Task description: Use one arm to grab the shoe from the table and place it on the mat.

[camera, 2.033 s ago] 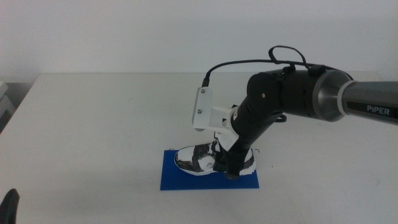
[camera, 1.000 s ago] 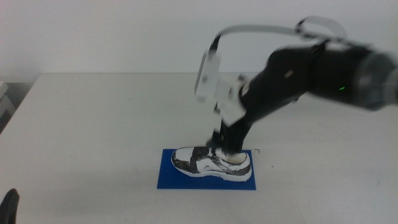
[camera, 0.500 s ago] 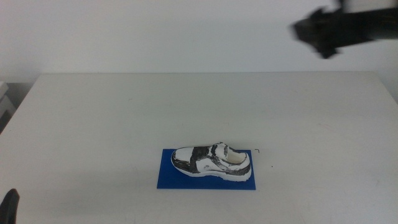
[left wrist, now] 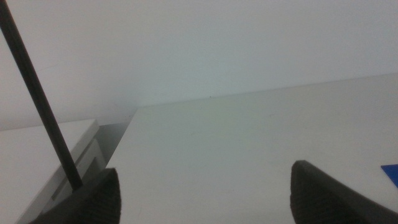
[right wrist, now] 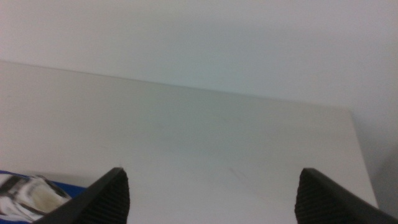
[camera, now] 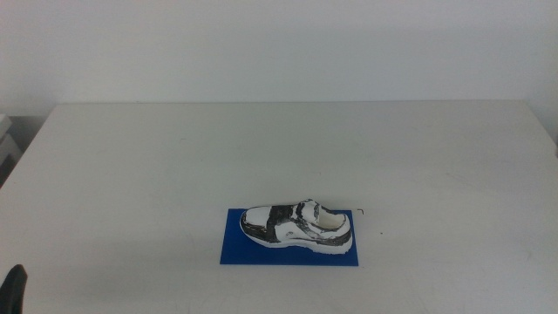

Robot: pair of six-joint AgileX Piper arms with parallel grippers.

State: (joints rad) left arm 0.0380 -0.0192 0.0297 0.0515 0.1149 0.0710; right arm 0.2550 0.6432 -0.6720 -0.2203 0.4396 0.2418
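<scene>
The shoe, mottled black and white with a white sole, lies on its sole on the blue mat, near the front middle of the white table. Nothing holds it. My right gripper is out of the middle view. Its wrist view shows the jaws wide open and empty above the table, with the shoe at the picture's edge. My left gripper waits open and empty at the table's front left, and only a dark tip of it shows in the middle view. A corner of the mat shows in the left wrist view.
A white wall rises behind the table's far edge. A light-coloured unit stands beyond the left edge of the table. A thin black cable crosses the left wrist view.
The right arm has let go of the shoe, risen up and to the right, and left the middle view. The shoe stays on the mat. The left gripper has not moved.
</scene>
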